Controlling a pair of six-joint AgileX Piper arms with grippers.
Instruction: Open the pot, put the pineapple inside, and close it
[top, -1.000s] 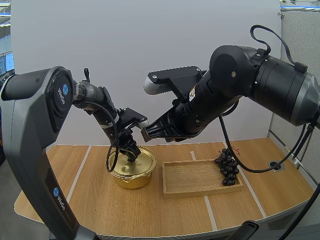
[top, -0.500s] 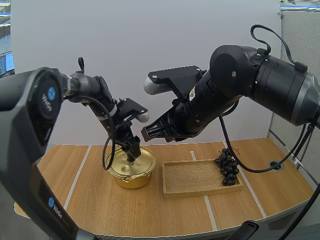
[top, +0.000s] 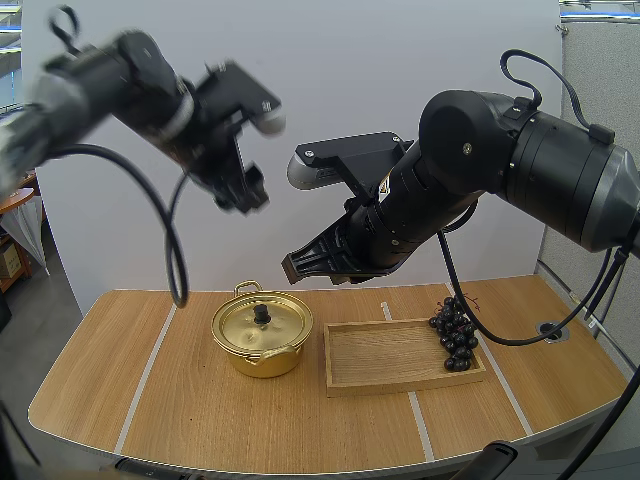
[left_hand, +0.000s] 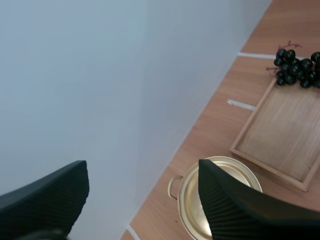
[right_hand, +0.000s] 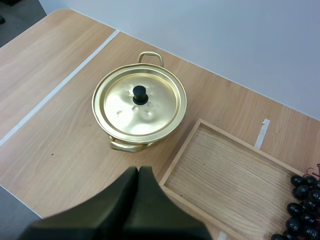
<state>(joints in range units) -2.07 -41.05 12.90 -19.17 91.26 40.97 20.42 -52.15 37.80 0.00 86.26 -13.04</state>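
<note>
A golden pot stands on the table with its lid on, the black knob upright in the lid's centre. My left gripper hangs high above the pot, open and holding nothing; in its wrist view the fingers stand wide apart, with the pot's rim far below. My right gripper hovers above the table between pot and tray. Its fingers lie together as one dark wedge, shut on nothing.
A wooden tray lies to the right of the pot, its floor bare but for the right end. A bunch of dark grapes rests on the tray's far right edge. Bare tabletop lies in front of and left of the pot.
My left gripper has opened, let go of the lid's knob and risen high above the pot. The lid stays on the pot. The right arm has not moved.
</note>
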